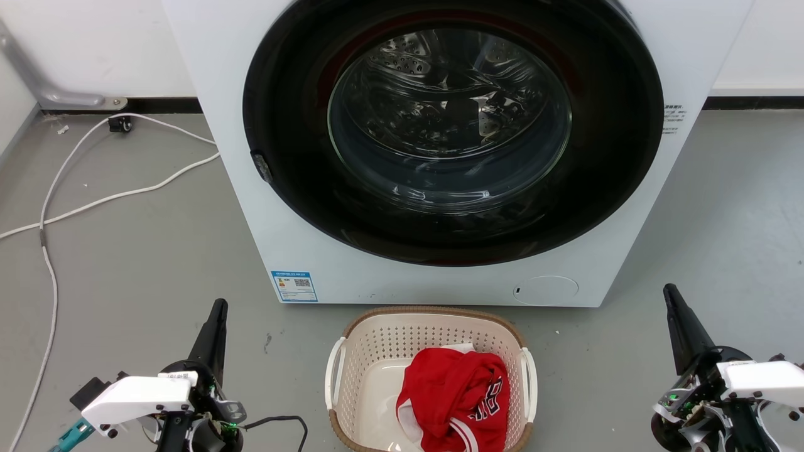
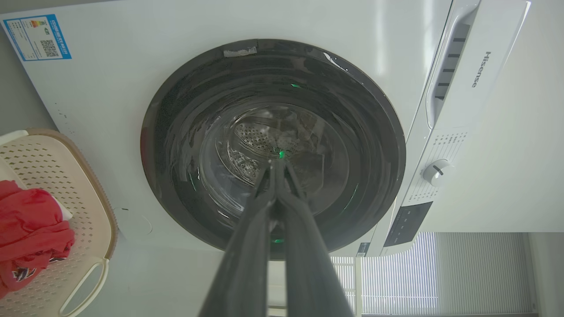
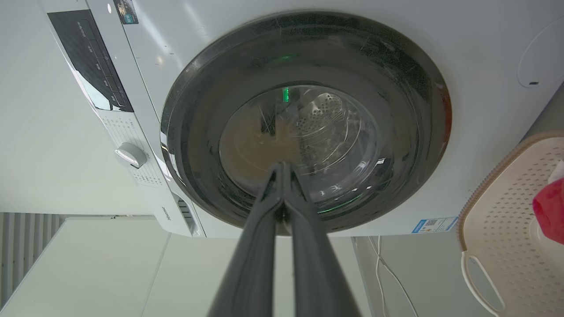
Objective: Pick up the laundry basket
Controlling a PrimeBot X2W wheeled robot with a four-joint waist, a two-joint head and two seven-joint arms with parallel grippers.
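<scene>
The cream perforated plastic laundry basket (image 1: 383,342) is lying midway between the left pincer (image 1: 219,307) and right pincer (image 1: 669,292), both pressed together.

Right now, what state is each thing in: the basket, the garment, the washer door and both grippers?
laundry basket: upright on the floor, not gripped, both handles free.
red garment: crumpled inside the basket.
washing machine door: closed.
left gripper: shut, empty, apart from the basket on the gripper's right.
right gripper: shut, empty, apart from the basket on the gripper's left.
</scene>
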